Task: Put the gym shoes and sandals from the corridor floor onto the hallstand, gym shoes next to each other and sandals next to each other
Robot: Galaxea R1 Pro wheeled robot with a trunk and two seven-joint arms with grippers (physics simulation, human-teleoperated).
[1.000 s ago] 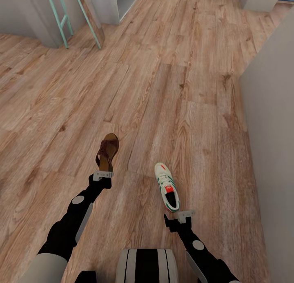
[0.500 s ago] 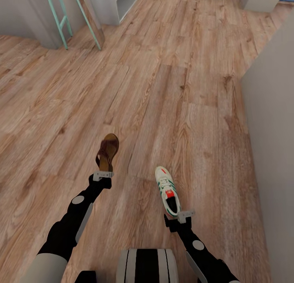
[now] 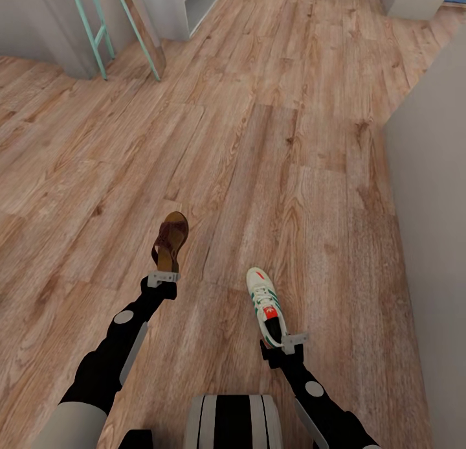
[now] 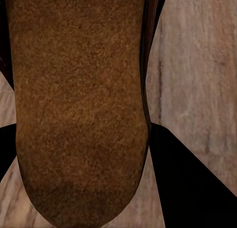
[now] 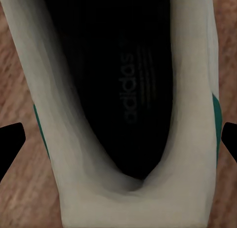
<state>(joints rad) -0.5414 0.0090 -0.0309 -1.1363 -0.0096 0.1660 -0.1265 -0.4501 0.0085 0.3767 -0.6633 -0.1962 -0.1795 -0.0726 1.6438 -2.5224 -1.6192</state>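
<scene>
Brown leather sandal (image 3: 171, 240), white laced gym shoe (image 3: 266, 304), wood-grain floor (image 3: 278, 151)

One sandal (image 3: 171, 240) – one gym shoe (image 3: 266, 305) – two arms.

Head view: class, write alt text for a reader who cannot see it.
The robot's left gripper holds a brown sandal by the heel, and its right gripper is open around the heel of a white gym shoe on the wood-plank corridor floor.
</scene>
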